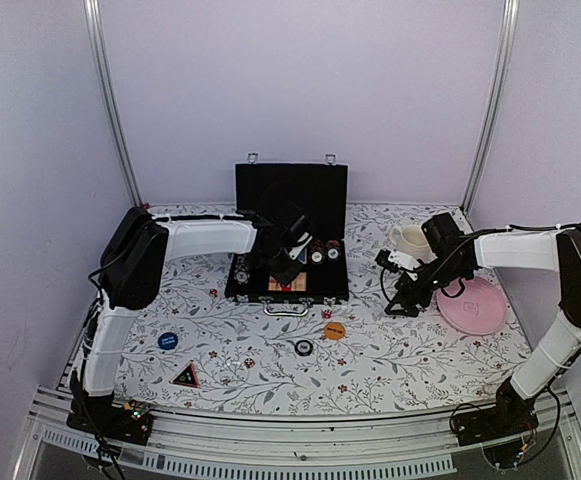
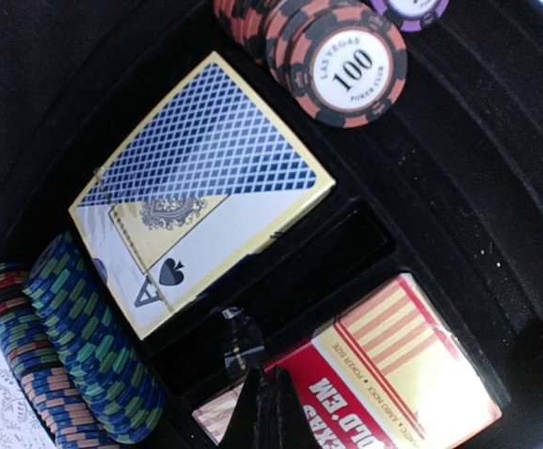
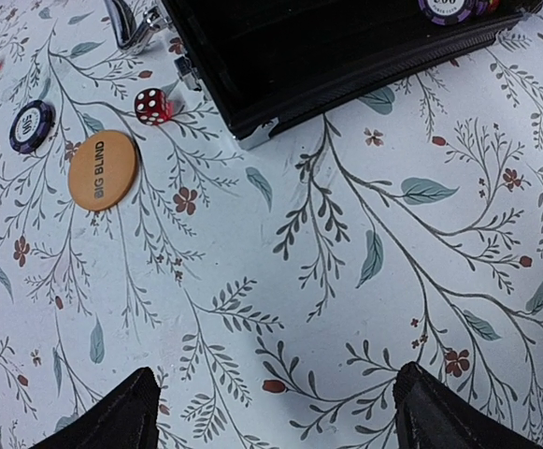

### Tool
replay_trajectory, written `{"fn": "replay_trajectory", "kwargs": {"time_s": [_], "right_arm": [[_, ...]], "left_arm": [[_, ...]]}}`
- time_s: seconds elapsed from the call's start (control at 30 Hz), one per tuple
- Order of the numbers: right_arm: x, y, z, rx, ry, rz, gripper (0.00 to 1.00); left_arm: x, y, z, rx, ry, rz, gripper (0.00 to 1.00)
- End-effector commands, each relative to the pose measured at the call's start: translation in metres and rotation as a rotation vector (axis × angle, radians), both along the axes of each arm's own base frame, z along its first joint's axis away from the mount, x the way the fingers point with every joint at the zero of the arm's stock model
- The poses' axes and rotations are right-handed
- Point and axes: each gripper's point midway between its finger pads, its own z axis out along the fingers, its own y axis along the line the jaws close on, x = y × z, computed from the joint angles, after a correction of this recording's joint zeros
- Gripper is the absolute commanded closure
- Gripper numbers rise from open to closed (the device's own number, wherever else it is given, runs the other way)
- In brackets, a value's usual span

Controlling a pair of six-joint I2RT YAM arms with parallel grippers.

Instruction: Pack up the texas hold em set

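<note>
Floral table (image 1: 420, 360) holds an open black case (image 1: 290, 190); left hand (image 2: 266, 398) hangs closed over its red card deck (image 2: 392, 374); right hand (image 3: 271, 402) gapes wide beside it.

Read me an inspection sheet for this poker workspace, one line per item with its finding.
Surface: floral cloth, flat, no spills seen.
Job's things: briefcase open, holding card decks and chips; loose on the cloth are orange button, loose chip, red die, blue button, triangle token.
Clutter: cream mug, pink plate.
Grippers: left gripper shut, inside the briefcase; right gripper open above the cloth, holding nothing.
Cables: black cable looping at the plate's edge.
Surroundings: plain walls, metal frame posts.
</note>
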Motion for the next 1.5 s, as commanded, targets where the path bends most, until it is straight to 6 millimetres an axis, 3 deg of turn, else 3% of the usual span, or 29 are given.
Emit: {"fn": "replay_trajectory", "kwargs": {"time_s": [0.0, 0.1, 0.17, 0.27, 0.37, 0.43, 0.47, 0.5, 0.53, 0.6, 0.7, 0.83, 0.93, 1.03, 1.1, 1.17, 1.27, 1.4, 1.47], "right_arm": [[0.003, 0.006, 0.004, -0.002, -0.009, 0.02, 0.14], [0.002, 0.007, 0.003, -0.003, -0.007, 0.021, 0.14], [0.002, 0.007, 0.004, -0.001, -0.006, 0.023, 0.14], [0.002, 0.008, 0.005, 0.001, -0.006, 0.02, 0.14], [0.006, 0.005, 0.007, -0.016, -0.027, 0.012, 0.14], [0.009, 0.004, 0.013, -0.019, -0.045, 0.006, 0.14], [0.011, 0.005, 0.018, -0.016, -0.055, 0.003, 0.14], [0.013, 0.005, 0.023, -0.013, -0.065, 0.002, 0.14], [0.015, 0.007, 0.03, -0.006, -0.077, 0.003, 0.14], [0.018, 0.008, 0.041, 0.002, -0.085, 0.003, 0.14], [0.022, 0.013, 0.061, 0.014, -0.102, 0.02, 0.14], [0.02, 0.022, 0.073, -0.007, -0.097, 0.065, 0.14], [0.019, 0.041, 0.087, -0.017, -0.121, 0.116, 0.14], [0.015, 0.061, 0.092, -0.035, -0.126, 0.17, 0.14], [0.01, 0.075, 0.091, -0.049, -0.122, 0.205, 0.14], [0.004, 0.088, 0.086, -0.063, -0.111, 0.244, 0.15], [-0.005, 0.108, 0.073, -0.097, -0.101, 0.303, 0.15], [-0.012, 0.129, 0.051, -0.149, -0.075, 0.357, 0.17], [-0.016, 0.139, 0.046, -0.144, -0.06, 0.379, 0.17]], "left_arm": [[-0.017, 0.0, -0.006, 0.001, 0.041, -0.007, 1.0], [-0.014, -0.001, 0.004, -0.007, 0.019, -0.003, 1.0], [-0.008, -0.002, 0.023, -0.02, -0.02, -0.004, 1.0], [-0.001, -0.002, 0.063, -0.033, -0.09, -0.011, 0.96], [-0.002, -0.004, 0.112, -0.053, -0.146, -0.038, 0.85], [-0.006, -0.002, 0.143, -0.07, -0.187, -0.066, 0.71], [-0.008, -0.001, 0.159, -0.087, -0.207, -0.077, 0.59], [-0.013, 0.001, 0.17, -0.099, -0.217, -0.095, 0.22], [-0.018, 0.002, 0.181, -0.113, -0.227, -0.111, 0.04], [-0.026, 0.011, 0.214, -0.174, -0.284, -0.109, 0.03], [-0.038, 0.025, 0.242, -0.232, -0.332, -0.106, 0.03], [-0.044, 0.051, 0.238, -0.198, -0.394, -0.061, 0.03], [-0.047, 0.071, 0.241, -0.199, -0.475, -0.031, 0.03], [-0.046, 0.095, 0.259, -0.298, -0.549, 0.034, 0.03], [-0.041, 0.121, 0.276, -0.346, -0.626, 0.133, 0.03], [-0.037, 0.159, 0.284, -0.366, -0.701, 0.301, 0.03], [-0.039, 0.205, 0.268, -0.345, -0.726, 0.488, 0.03], [-0.046, 0.212, 0.241, -0.332, -0.543, 0.455, 0.03], [-0.052, 0.211, 0.212, -0.34, -0.387, 0.439, 0.1]]}}
